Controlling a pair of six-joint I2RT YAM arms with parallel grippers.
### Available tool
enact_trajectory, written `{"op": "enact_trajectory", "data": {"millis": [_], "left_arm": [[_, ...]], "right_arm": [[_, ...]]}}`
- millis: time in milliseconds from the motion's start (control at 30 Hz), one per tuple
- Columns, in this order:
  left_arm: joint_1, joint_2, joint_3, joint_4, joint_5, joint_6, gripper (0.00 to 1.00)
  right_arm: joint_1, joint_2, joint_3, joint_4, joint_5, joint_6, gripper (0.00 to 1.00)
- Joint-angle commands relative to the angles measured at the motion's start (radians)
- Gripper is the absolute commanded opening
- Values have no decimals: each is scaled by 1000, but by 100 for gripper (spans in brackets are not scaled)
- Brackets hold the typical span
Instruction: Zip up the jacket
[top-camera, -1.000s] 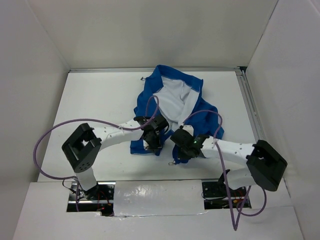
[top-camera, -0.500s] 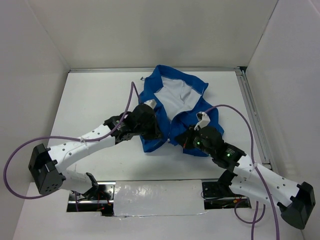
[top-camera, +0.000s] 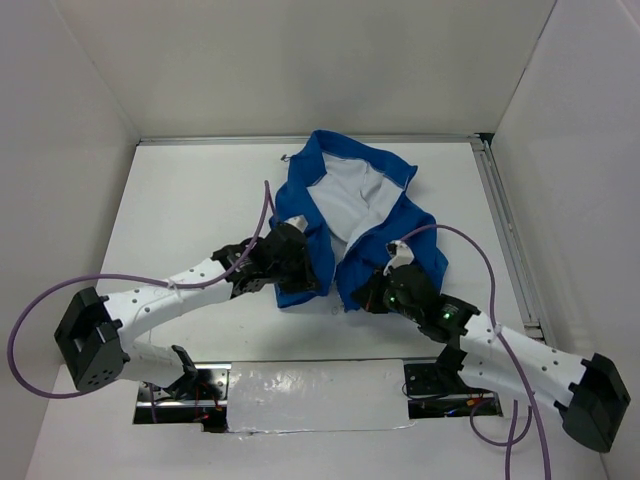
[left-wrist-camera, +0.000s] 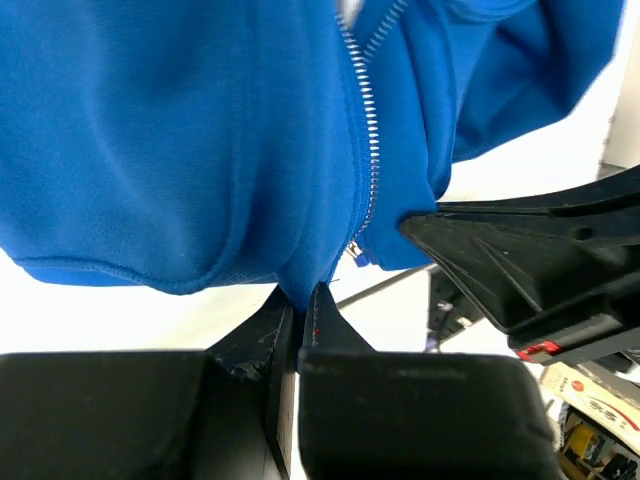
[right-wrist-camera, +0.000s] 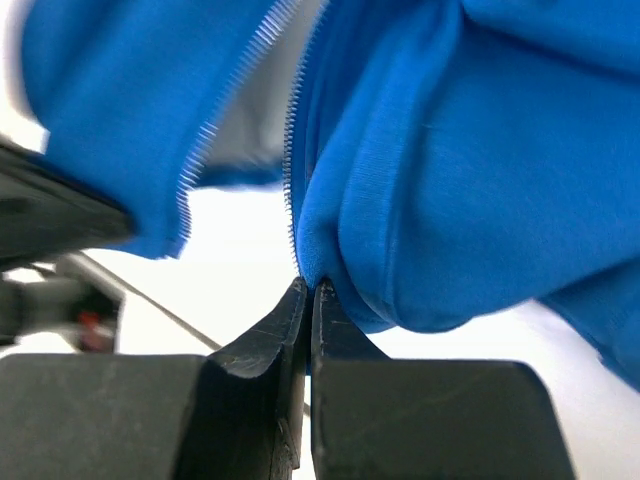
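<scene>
**Position.** The small bright royal-blue fabric jacket with white inner lining (top-camera: 350, 210) lies at the centre of the white desk (top-camera: 180, 200). Its collar points to 12 o'clock, its hem to 6 o'clock, and the front is open.

**Change.** One second ago both arms were folded, elbows raised, with the hands close together at the hem. Both arms now hold the hands well above the desk. Over the last half second the hands have drawn slightly toward 6 o'clock. The two front panels have parted at the bottom, and a wedge of desk shows between them.

**Hand state.**
- The left hand (top-camera: 293, 268) is clamped on the hem of the 9 o'clock panel. Its wrist view shows the fingers together (left-wrist-camera: 300, 300), with fabric pinched just beside the silver zipper teeth (left-wrist-camera: 368, 130).
- The right hand (top-camera: 372, 293) is clamped in the same way on the hem of the 3 o'clock panel, beside that panel's row of teeth (right-wrist-camera: 292, 150).

**Meaning for the task.** Zipping has not begun, because the two rows of teeth are apart. The grips appear to be a preparatory hold on both lower corners. The next step likely calls for bringing the bottom ends together. A small metal piece at the lower end of the teeth in the left wrist view may be the slider, but this cannot be confirmed.
</scene>
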Motion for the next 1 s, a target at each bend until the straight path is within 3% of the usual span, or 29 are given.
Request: {"op": "enact_trajectory", "data": {"millis": [0, 100, 200, 300, 333, 400, 500, 767, 967], "left_arm": [[-5, 34, -58, 30, -10, -34, 0], [-8, 78, -107, 43, 6, -46, 0], [-13, 120, -139, 47, 9, -61, 0], [-26, 149, -150, 40, 9, -83, 0], [-29, 152, -150, 40, 7, -92, 0], [-39, 161, -151, 34, -2, -98, 0], [-43, 163, -157, 35, -3, -104, 0], [-52, 151, -168, 44, -6, -101, 0], [-60, 140, -171, 24, -13, -123, 0]], "right_arm": [[43, 57, 17, -105, 72, -22, 0], [83, 113, 20, -158, 92, -16, 2], [114, 162, 33, -177, 84, -16, 14], [143, 197, 54, -185, 78, -17, 36], [148, 212, 62, -189, 82, -19, 51], [181, 234, 94, -214, 120, -16, 58], [233, 260, 137, -266, 211, 18, 64], [318, 335, 269, -389, 360, 168, 68], [342, 413, 284, -375, 335, 170, 66]]}}
